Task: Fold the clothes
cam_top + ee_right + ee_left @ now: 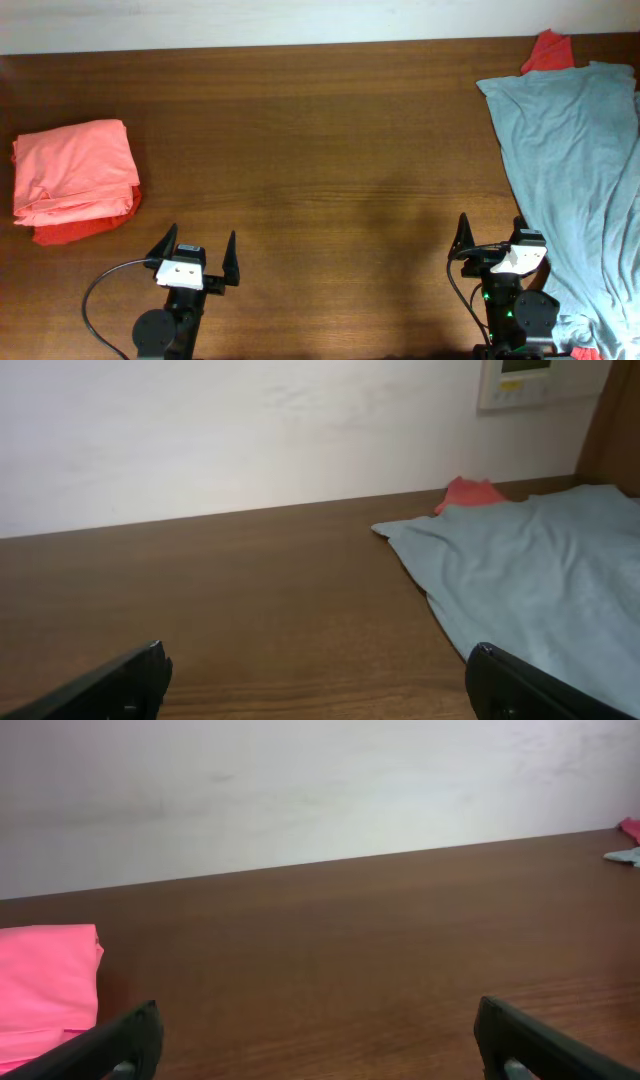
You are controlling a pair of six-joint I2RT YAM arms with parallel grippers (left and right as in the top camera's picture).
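Down the right side of the bench [330, 150] the unfolded grey shirt [575, 170] lies lengthwise, far to near, just beside the right gripper [492, 238], the nearer one; it and the left gripper [200, 243] stand spread, empty.

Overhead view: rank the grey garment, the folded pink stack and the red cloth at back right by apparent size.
1. grey garment, spread out, clearly largest.
2. folded pink stack.
3. red cloth, smallest; only a corner shows past the grey garment.
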